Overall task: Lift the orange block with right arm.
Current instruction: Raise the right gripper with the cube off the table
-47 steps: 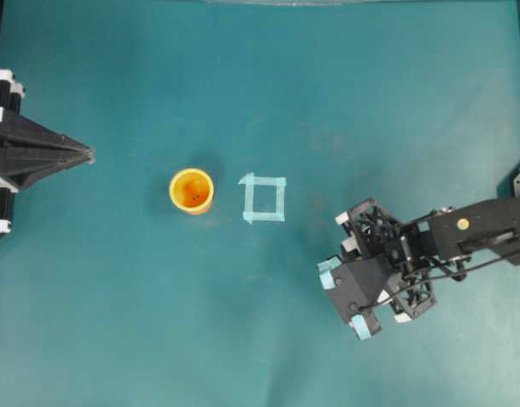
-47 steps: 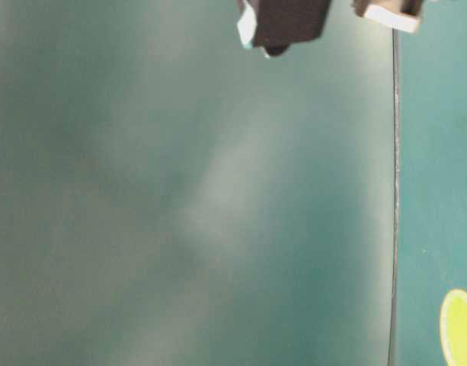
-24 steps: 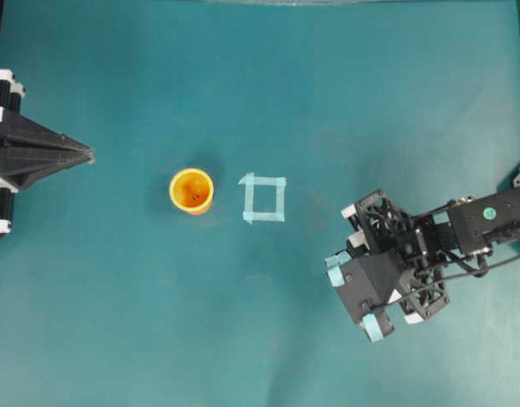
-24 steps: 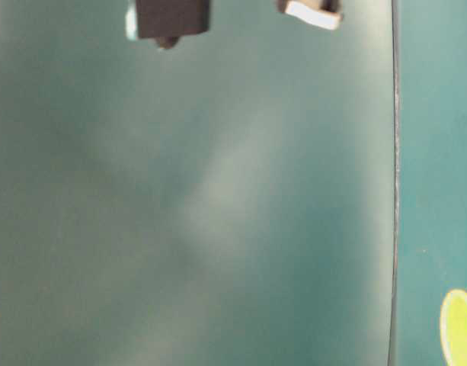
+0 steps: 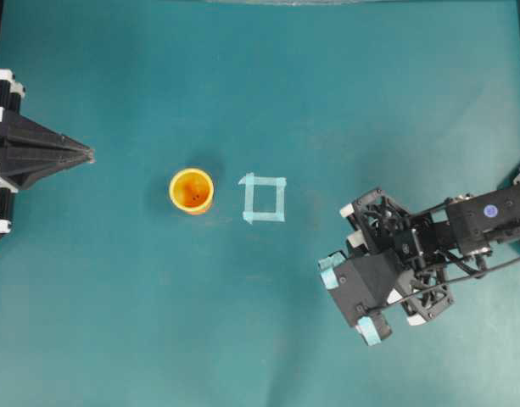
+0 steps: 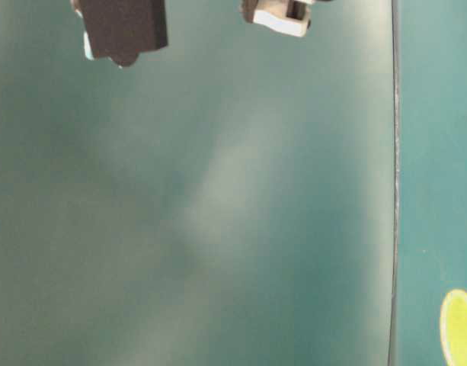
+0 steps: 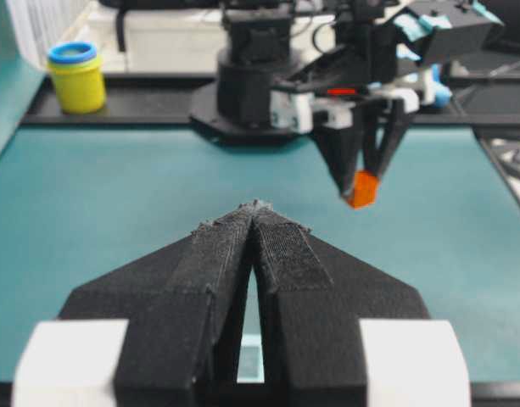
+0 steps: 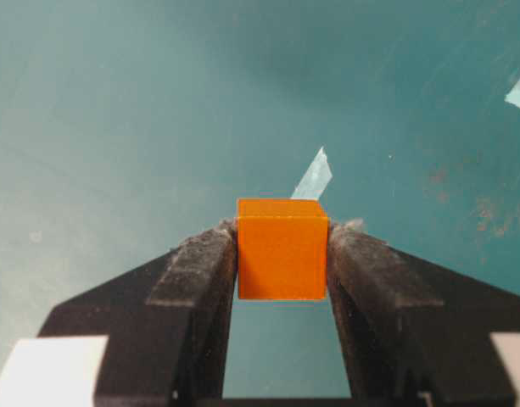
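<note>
Orange block [image 8: 282, 260] tight between right arm [image 5: 463, 233] jaws, above table.

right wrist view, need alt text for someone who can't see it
An orange block is pinched between the two black fingers of the right gripper, seen from just behind them. Below lies a teal table with a strip of pale tape beyond the block.

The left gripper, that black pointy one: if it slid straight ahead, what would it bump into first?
Likely the orange cup, though it sits slightly off the left gripper line, so it might pass it. The gripper is shut and empty.
</note>
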Motion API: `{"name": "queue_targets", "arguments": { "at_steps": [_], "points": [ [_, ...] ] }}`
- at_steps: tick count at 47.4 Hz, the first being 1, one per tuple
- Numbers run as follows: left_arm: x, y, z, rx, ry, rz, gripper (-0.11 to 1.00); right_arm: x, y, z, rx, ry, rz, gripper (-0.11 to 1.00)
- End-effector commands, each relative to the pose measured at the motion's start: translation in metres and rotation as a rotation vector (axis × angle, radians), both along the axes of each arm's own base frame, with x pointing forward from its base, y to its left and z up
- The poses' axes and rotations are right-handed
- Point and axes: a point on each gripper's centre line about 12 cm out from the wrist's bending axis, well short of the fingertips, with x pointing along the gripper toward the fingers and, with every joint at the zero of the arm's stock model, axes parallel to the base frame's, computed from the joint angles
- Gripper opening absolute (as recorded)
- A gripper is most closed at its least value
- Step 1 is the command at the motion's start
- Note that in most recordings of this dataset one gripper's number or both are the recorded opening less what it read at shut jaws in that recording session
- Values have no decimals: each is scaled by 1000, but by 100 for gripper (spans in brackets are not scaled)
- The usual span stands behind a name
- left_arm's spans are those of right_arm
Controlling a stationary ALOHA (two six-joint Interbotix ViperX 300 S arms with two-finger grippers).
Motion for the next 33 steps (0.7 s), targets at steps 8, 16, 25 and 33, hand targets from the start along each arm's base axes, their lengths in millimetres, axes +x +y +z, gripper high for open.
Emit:
{"name": "queue_targets", "arguments": {
  "at_steps": [8, 16, 25, 33],
  "points": [
    [3, 0, 11, 3, -25, 0, 2, 2, 2, 29, 21, -85, 5, 41],
    [3, 0, 11, 4, -25, -1, 2, -1, 1, 36, 26, -99, 2, 41],
    [3, 0, 10, 3, -23, 0, 2, -4, 0, 40, 18, -73, 4, 41],
    [3, 0, 10, 3, -23, 0, 2, -6, -2, 44, 14, -63, 4, 41]
  ]
}}
